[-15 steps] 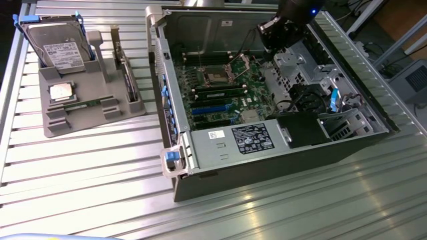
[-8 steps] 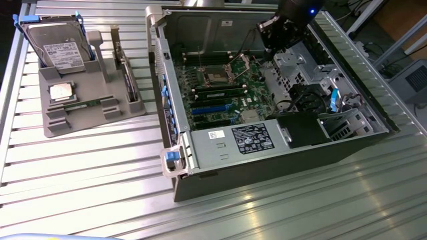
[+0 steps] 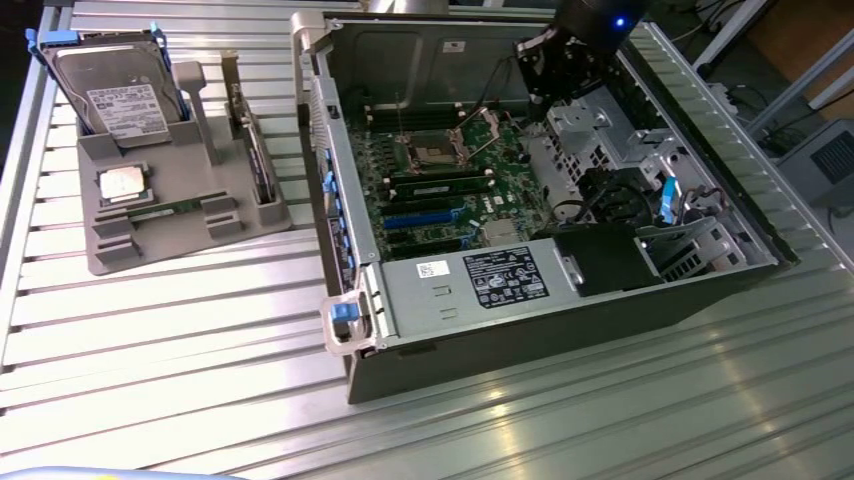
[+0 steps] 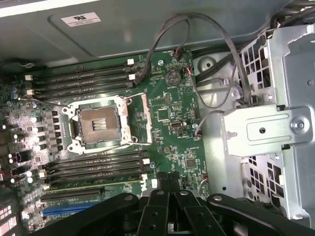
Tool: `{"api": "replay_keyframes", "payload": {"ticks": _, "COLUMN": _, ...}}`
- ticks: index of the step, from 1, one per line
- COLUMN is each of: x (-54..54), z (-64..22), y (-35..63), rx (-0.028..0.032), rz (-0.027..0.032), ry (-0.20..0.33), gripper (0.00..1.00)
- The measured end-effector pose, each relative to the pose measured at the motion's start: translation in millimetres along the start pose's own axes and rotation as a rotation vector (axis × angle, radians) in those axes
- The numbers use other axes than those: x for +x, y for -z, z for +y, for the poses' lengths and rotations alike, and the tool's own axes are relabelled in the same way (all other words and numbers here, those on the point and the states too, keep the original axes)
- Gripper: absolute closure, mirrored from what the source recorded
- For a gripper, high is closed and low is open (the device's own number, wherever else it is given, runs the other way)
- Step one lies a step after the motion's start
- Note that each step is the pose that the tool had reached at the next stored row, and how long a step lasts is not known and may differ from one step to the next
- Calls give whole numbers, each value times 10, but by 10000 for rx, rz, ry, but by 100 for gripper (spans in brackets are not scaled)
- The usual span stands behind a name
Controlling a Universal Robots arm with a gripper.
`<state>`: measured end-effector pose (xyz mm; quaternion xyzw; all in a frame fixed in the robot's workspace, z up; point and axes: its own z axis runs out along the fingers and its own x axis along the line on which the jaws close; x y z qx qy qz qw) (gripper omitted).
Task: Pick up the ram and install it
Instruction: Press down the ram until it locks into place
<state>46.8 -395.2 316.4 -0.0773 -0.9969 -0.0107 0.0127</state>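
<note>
Ram (image 3: 168, 208) lies flat in the grey tray (image 3: 114, 255) at the exterior view's left, long axis running across the frame, below the hard drive (image 3: 114, 95) and chip (image 3: 123, 184). Well apart, the gripper (image 3: 567, 62) hangs pressed together and empty over the open computer case (image 3: 441, 290).

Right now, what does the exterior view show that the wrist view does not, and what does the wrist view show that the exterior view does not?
Exterior view alone: the grey holder beside the case, with the hard drive standing in it, the CPU chip and the ram lying in its slot; also the power supply.

Wrist view alone: the coin battery and the shut fingers close up.

Both: the empty CPU socket, the memory slots, and the metal drive cage.
</note>
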Motion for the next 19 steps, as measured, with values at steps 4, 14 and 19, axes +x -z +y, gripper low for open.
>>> {"api": "replay_keyframes", "payload": {"ticks": 4, "x": 0, "z": 0, "y": 0, "rx": -16, "rz": -11, "ry": -567, "gripper": 90}}
{"api": "replay_keyframes", "payload": {"ticks": 14, "x": 0, "z": 0, "y": 0, "rx": -46, "rz": -34, "ry": -1743, "gripper": 90}}
{"api": "replay_keyframes", "payload": {"ticks": 19, "x": 0, "z": 0, "y": 0, "rx": -47, "rz": -34, "ry": -1743, "gripper": 90}}
